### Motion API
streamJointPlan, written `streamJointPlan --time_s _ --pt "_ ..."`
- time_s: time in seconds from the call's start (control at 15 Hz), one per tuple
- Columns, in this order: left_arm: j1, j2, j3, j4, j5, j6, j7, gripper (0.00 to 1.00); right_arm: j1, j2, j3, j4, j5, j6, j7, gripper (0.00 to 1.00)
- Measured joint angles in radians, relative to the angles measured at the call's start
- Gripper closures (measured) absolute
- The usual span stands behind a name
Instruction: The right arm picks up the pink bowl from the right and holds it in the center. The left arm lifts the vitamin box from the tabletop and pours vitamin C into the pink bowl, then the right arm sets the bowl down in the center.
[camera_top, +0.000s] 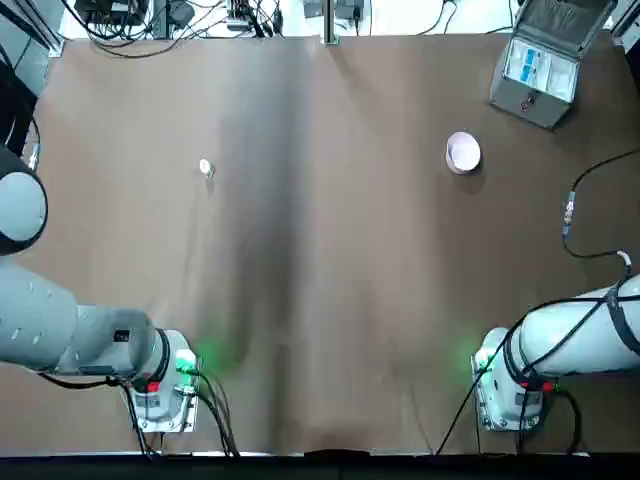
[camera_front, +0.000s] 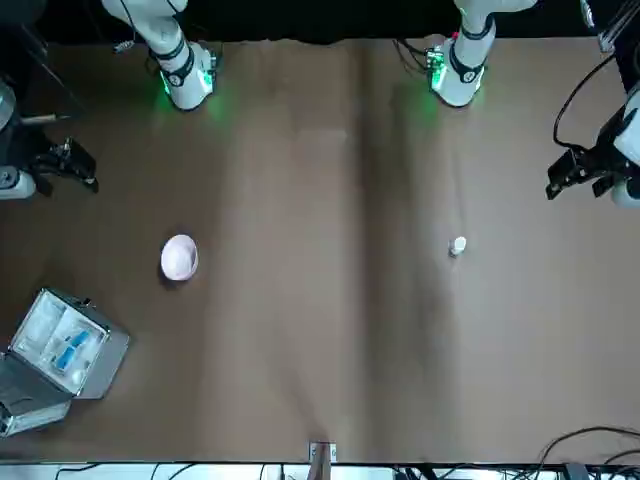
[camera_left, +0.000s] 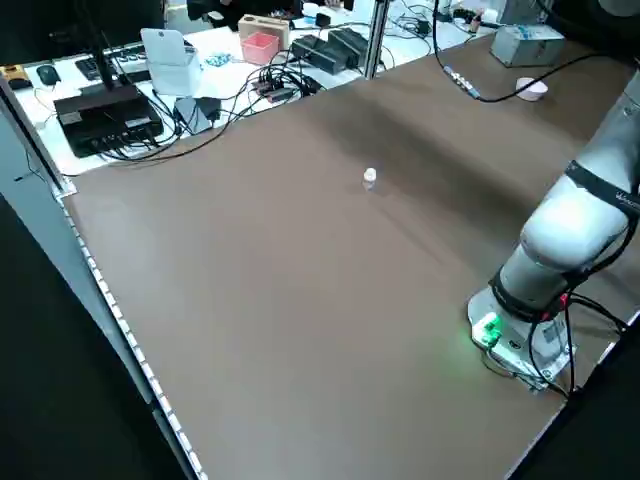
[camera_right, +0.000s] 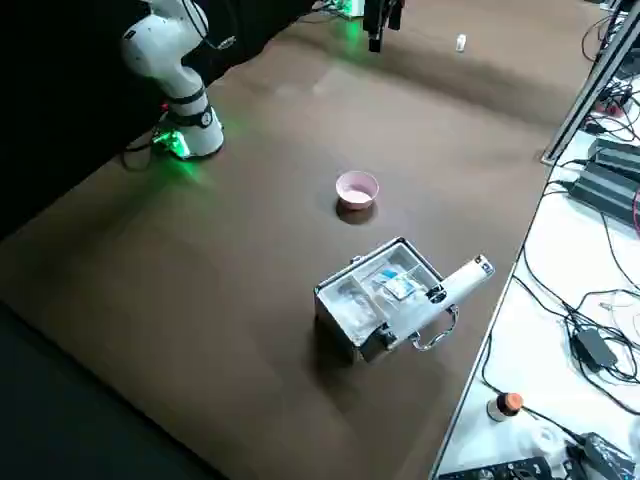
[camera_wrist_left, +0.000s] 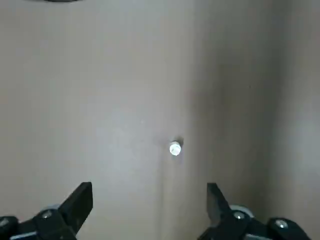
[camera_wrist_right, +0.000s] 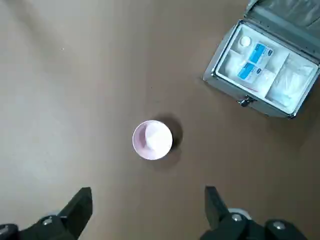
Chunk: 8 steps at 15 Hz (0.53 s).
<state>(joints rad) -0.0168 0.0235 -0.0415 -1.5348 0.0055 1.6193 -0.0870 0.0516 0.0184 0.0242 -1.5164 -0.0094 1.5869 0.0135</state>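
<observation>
Status: no step of the task is complete.

The right gripper (camera_wrist_right: 145, 212) hangs above the tabletop (camera_top: 320, 300) with its fingers spread wide and empty. The pink bowl (camera_wrist_right: 152, 139) stands upright ahead of those fingers, well apart from them and roughly centred between them; it appears empty. The grey case (camera_wrist_right: 263, 77) lies open beyond the bowl, to one side.

The left gripper (camera_wrist_left: 150, 210) is likewise spread wide, holding nothing. The vitamin box (camera_wrist_left: 175, 148) sits on the table ahead of it, slightly toward one finger, untouched.

Outstanding, in my judgement: grasp and lift of the bowl to the centre, pickup of the box, the pour, and setting the bowl down.
</observation>
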Motion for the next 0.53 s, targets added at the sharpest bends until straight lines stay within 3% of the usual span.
streamJointPlan --time_s 0.53 --pt "0.01 0.0 0.006 0.0 0.0 0.0 0.007 0.0 0.009 0.0 0.003 0.001 0.0 0.004 0.0 0.01"
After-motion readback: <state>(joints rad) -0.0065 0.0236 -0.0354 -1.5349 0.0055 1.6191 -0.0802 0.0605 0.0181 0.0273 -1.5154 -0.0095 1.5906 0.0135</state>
